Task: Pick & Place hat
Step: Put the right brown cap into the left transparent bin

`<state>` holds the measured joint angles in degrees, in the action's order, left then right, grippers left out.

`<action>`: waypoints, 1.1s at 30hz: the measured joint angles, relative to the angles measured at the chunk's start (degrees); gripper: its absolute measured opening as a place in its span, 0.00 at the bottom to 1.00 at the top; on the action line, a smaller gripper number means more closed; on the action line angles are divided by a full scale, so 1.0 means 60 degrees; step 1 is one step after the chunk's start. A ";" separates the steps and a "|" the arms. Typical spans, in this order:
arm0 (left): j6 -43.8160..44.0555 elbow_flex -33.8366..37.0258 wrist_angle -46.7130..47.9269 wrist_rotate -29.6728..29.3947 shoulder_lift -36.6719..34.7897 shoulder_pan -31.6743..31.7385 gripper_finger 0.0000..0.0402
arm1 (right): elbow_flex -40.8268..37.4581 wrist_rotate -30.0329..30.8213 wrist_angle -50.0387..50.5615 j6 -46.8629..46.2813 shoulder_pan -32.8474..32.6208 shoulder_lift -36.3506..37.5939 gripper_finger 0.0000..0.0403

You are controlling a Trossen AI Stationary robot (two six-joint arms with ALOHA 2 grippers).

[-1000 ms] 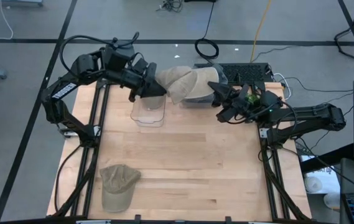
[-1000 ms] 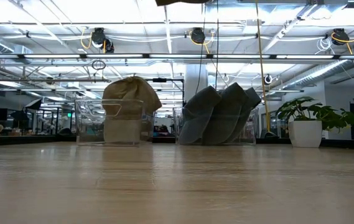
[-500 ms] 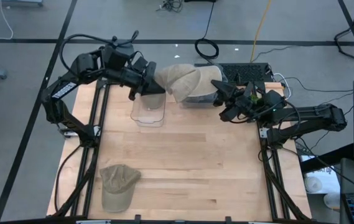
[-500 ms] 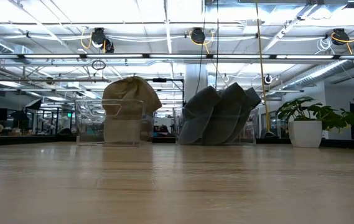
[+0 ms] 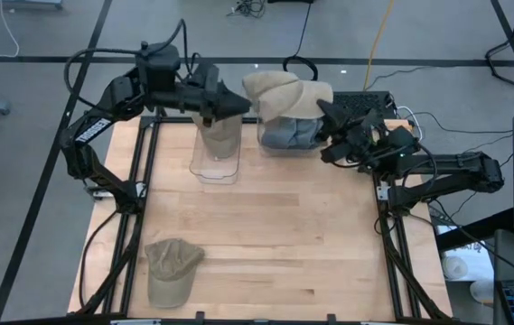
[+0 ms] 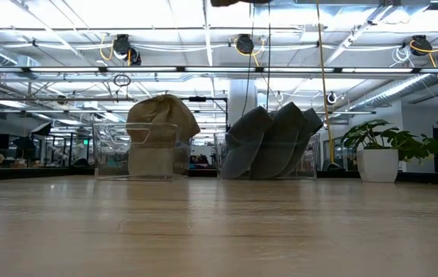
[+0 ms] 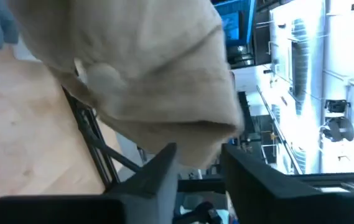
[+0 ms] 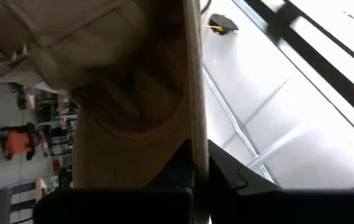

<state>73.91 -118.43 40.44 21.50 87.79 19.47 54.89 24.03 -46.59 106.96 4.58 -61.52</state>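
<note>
A tan hat [image 5: 284, 90] hangs in the air over a clear bin of grey hats [image 5: 288, 135] at the table's far edge. My right gripper [image 5: 323, 108] is shut on its right side. My left gripper [image 5: 246, 103] is at the hat's left end. In the left wrist view its fingers [image 7: 164, 168] stand apart, and the hat's rounded edge [image 7: 204, 140] reaches in between their tips. A second tan hat [image 5: 171, 269] lies crown up on the table near the front left. My right gripper pinches the hat's brim [image 8: 192, 118] between its two shut fingers, and the brim shows edge-on. The fingers come from the table's right, slanting upward. The hat is lifted clear of the bin below. I cannot tell whether my left gripper touches the hat.
A clear bin [image 5: 216, 158] stands left of the grey hats' bin, under my left arm. In the low view a tan shape [image 6: 161, 123] shows in or behind it. Bare wood fills the table's middle and near right. Black rails run along both sides.
The tan hat has risen higher above the grey hats and gone toward the far edge, and it now hangs clear above their bin. Both grippers have gone up and toward the far edge with it. My left gripper has tipped up closer to level.
</note>
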 joint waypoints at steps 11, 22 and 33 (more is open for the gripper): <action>-0.0705 0.0000 -0.0043 -0.0975 0.0005 0.0126 0.59 | 0.0000 -0.0020 -0.1174 -0.0326 0.0127 0.0007 0.01; -0.0765 0.0000 -0.0794 -0.1025 0.0557 0.0126 0.73 | 0.0000 -0.0015 -0.1427 -0.0499 0.0124 0.0007 0.01; -0.0882 0.0000 -0.2002 -0.0846 0.0811 0.0115 0.67 | 0.0000 0.0014 -0.1412 -0.0477 0.0113 0.0004 0.01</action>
<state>68.62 -118.43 28.42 16.43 92.66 20.16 54.89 24.12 -55.06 104.09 5.26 -61.49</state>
